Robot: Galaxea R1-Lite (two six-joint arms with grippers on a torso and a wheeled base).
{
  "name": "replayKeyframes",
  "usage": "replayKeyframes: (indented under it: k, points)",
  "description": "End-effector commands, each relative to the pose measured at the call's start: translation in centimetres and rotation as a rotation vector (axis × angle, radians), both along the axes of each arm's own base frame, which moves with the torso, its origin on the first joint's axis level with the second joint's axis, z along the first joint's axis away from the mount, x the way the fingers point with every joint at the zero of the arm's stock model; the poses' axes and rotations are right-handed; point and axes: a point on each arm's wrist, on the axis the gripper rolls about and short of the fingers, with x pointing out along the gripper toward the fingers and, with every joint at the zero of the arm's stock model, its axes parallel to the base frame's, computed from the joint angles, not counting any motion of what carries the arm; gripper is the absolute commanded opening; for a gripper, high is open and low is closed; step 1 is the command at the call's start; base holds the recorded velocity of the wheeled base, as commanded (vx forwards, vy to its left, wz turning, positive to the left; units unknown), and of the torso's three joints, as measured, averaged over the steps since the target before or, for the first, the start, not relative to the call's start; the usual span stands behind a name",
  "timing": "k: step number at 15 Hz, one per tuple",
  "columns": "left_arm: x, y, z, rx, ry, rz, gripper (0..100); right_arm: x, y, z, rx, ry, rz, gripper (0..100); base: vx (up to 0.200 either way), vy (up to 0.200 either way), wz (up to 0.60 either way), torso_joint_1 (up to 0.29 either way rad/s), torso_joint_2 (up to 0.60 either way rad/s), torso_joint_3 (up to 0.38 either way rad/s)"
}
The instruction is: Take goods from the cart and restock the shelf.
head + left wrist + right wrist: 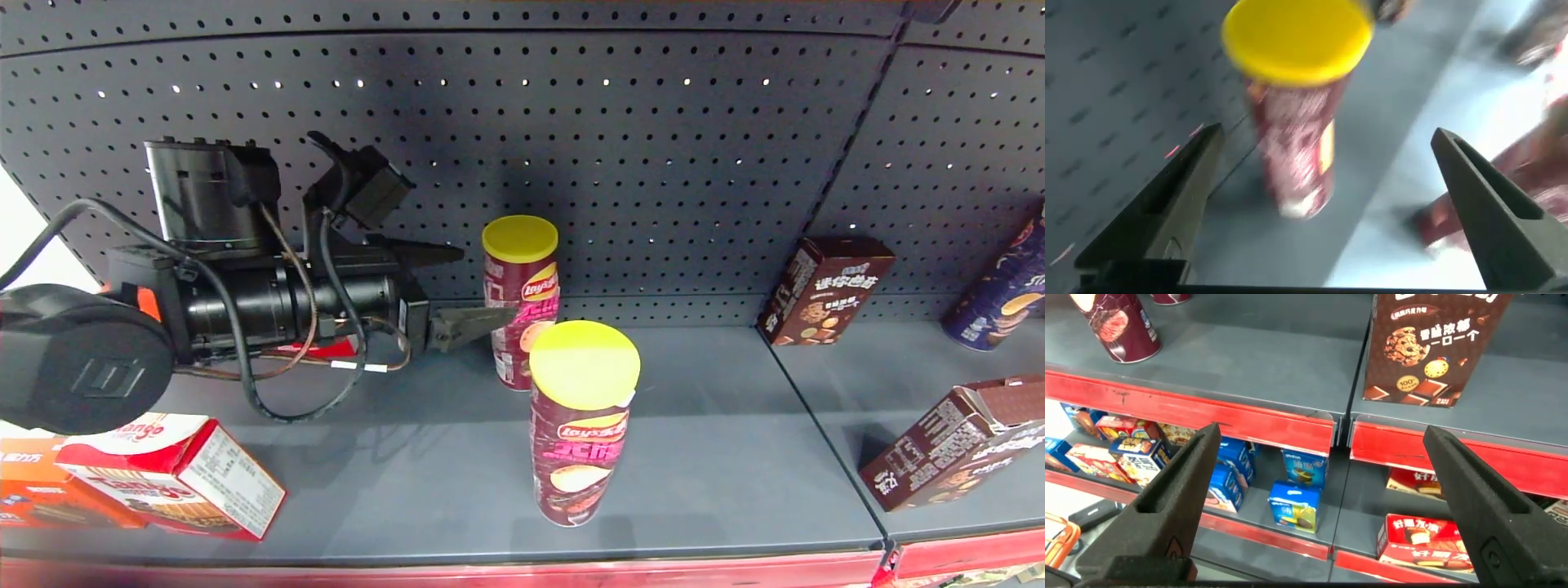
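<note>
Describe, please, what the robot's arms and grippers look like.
The left arm is a black cylinder with a round black end cap, an orange patch and looping black cables. The left gripper and right gripper have dark grey, wedge-shaped fingers tapering to points.

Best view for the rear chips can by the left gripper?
Head view: rear chips can upright at the pegboard, left gripper open beside it. Left wrist view shows mostly its lid and one side. Right wrist view shows a can's base; which can, unclear.

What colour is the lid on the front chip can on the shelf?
Yellow; the lid shows best in the head view.
</note>
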Motion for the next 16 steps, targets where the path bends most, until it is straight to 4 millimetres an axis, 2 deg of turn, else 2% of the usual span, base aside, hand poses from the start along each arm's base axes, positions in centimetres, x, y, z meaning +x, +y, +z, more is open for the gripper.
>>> replayKeyframes:
  k: [1, 3, 7, 9, 13, 16]
  points:
    - [-1.7, -0.1, 0.7, 0.036, -0.011, 0.05, 100, 0.0, 0.0, 0.0, -0.001, 0.001, 0.0, 100, 0.0, 0.0, 0.0, 0.0, 0.0, 0.0]
    - [-2.7, -0.7, 0.5, 0.075, 0.022, 0.091, 100, 0.0, 0.0, 0.0, 0.0, 0.0, 0.0, 100, 0.0, 0.0, 0.0, 0.0, 0.0, 0.0]
    - [-2.7, -0.9, -0.2, 0.127, 0.039, 0.144, 100, 0.0, 0.0, 0.0, -0.001, 0.001, -0.001, 100, 0.0, 0.0, 0.0, 0.0, 0.0, 0.0]
    - [-2.1, -1.1, -1.5, 0.204, 0.056, 0.178, 100, 0.0, 0.0, 0.0, 0.0, 0.0, 0.0, 100, 0.0, 0.0, 0.0, 0.0, 0.0, 0.0]
    - [-0.6, -1.8, -2.8, 0.241, 0.077, 0.217, 100, 0.0, 0.0, 0.0, 0.0, 0.0, -0.001, 100, 0.0, 0.0, 0.0, 0.0, 0.0, 0.0]
    - [1.1, -2.3, -3.0, 0.253, 0.074, 0.258, 100, 0.0, 0.0, 0.0, -0.001, 0.001, -0.001, 100, 0.0, 0.0, 0.0, 0.0, 0.0, 0.0]
